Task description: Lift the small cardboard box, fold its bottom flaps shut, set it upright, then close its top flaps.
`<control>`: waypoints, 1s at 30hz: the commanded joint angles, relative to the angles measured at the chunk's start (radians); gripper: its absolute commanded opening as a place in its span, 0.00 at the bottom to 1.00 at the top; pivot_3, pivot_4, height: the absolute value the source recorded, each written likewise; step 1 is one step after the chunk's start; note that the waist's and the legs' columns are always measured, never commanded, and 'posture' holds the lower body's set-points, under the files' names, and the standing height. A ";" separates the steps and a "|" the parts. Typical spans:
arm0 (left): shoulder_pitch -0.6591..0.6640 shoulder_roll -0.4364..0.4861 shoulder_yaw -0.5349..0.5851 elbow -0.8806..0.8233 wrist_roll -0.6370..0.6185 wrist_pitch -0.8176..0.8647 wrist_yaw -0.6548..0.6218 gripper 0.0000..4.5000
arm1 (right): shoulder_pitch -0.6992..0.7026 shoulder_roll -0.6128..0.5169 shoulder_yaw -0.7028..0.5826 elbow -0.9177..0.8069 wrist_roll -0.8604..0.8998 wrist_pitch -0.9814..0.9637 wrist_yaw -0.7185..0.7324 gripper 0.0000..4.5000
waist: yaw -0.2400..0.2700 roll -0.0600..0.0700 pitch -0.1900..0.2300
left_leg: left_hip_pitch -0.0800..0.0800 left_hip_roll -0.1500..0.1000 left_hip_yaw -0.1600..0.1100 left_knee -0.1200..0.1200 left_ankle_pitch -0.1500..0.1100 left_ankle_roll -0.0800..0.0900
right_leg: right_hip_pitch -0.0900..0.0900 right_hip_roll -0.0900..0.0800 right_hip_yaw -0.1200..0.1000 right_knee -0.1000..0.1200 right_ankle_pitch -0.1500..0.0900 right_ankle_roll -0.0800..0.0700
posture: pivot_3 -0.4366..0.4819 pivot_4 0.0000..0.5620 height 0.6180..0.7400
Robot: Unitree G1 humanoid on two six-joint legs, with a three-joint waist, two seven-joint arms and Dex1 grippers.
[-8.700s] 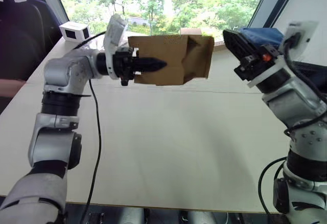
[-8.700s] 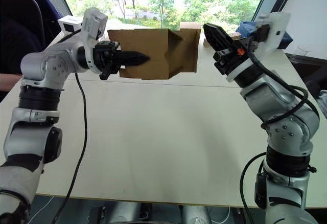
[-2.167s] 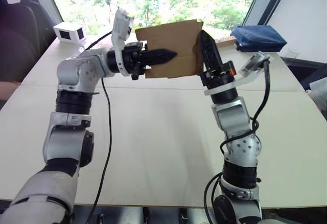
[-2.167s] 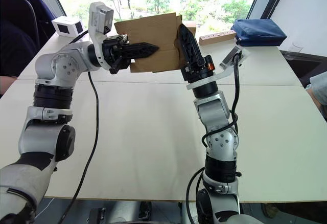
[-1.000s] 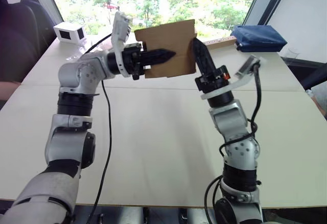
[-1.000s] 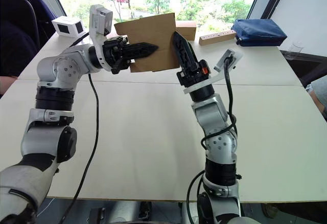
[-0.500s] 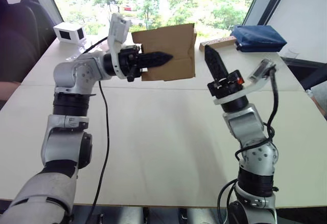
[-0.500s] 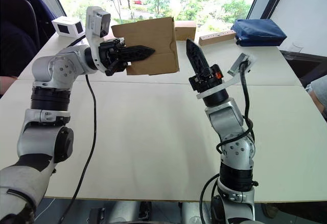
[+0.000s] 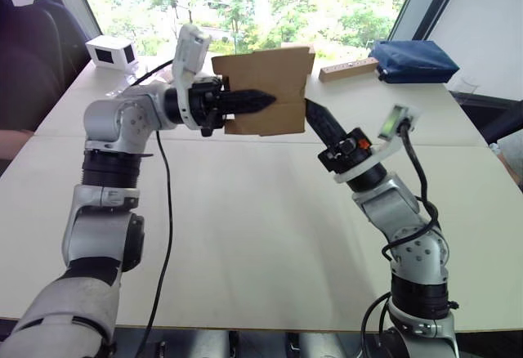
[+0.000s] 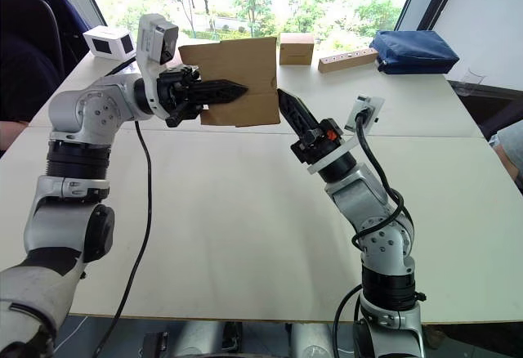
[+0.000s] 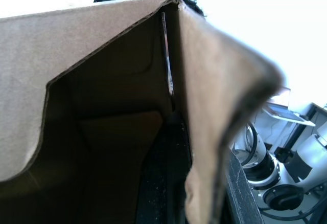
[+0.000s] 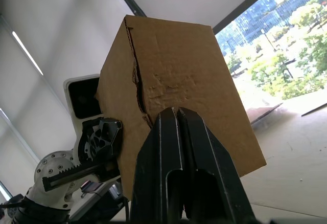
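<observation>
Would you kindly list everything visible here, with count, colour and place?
box: one, brown, held above the table at the far left-centre
cube box: one, brown, far edge of table, centre
wooden strip: one, tan, far edge, right of the cube box
pouch: one, dark blue, far right of table
white box: one, white with dark panels, far left corner
table: one, pale cream
left pincer: one, black, shut on a wall of the box
right pincer: one, black, shut, tip at the box's right side
</observation>
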 commanded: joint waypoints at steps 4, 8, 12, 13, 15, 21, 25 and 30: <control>-0.016 0.017 -0.042 -0.035 0.028 -0.015 -0.012 0.00 | 0.027 -0.040 0.003 -0.077 0.017 0.036 0.017 0.01 | 0.001 0.000 0.000 | 0.000 0.000 0.000 0.000 0.000 0.000 | 0.000 0.000 0.000 0.000 0.000 0.000 | 0.48 0.27 1.00; -0.071 0.089 -0.127 -0.080 0.097 0.030 -0.013 0.00 | 0.165 -0.228 -0.128 -0.141 0.079 0.114 0.050 0.01 | 0.007 0.000 0.000 | 0.000 0.000 0.000 0.000 0.000 0.000 | 0.000 -0.001 0.000 0.000 0.000 0.000 | 0.48 0.27 1.00; -0.130 0.200 -0.313 -0.148 0.208 0.027 -0.126 0.00 | 0.277 -0.472 -0.190 -0.208 0.058 0.198 0.135 0.01 | 0.003 0.000 0.000 | -0.001 -0.001 0.001 0.000 -0.001 0.002 | 0.000 -0.002 0.001 -0.001 0.000 0.000 | 0.48 0.27 1.00; -0.158 0.216 -0.368 -0.148 0.252 0.026 -0.137 0.00 | 0.295 -0.533 -0.201 -0.224 0.033 0.210 0.158 0.01 | 0.002 0.000 0.000 | -0.001 -0.001 0.001 0.000 -0.001 0.002 | 0.000 -0.002 0.001 -0.003 0.000 0.000 | 0.48 0.27 1.00; -0.219 0.236 -0.483 -0.151 0.343 0.038 -0.155 0.00 | 0.323 -0.639 -0.222 -0.255 0.003 0.231 0.198 0.01 | 0.004 0.000 0.000 | 0.000 -0.002 0.001 0.001 -0.001 0.002 | 0.001 -0.001 0.001 -0.003 0.000 0.000 | 0.48 0.27 1.00; -0.331 0.238 -0.710 -0.216 0.478 0.076 -0.235 0.00 | 0.385 -0.864 -0.211 -0.397 -0.049 0.304 0.280 0.01 | 0.004 -0.001 0.000 | -0.001 -0.001 0.000 0.000 -0.001 0.002 | 0.000 0.001 0.001 -0.003 -0.003 -0.002 | 0.48 0.27 1.00; -0.317 0.180 -0.819 -0.248 0.570 0.045 -0.219 0.00 | 0.383 -0.908 -0.163 -0.483 -0.120 0.315 0.250 0.01 | 0.008 -0.001 0.000 | -0.001 -0.001 0.000 0.001 -0.001 0.002 | 0.000 0.001 0.001 -0.003 -0.002 -0.002 | 0.48 0.27 1.00; -0.278 0.143 -0.864 -0.245 0.634 -0.005 -0.201 0.00 | 0.381 -0.886 -0.108 -0.522 -0.162 0.334 0.193 0.01 | 0.021 -0.001 0.000 | -0.002 -0.001 0.000 0.001 -0.001 0.002 | -0.001 0.001 0.002 -0.004 -0.003 -0.002 | 0.48 0.27 1.00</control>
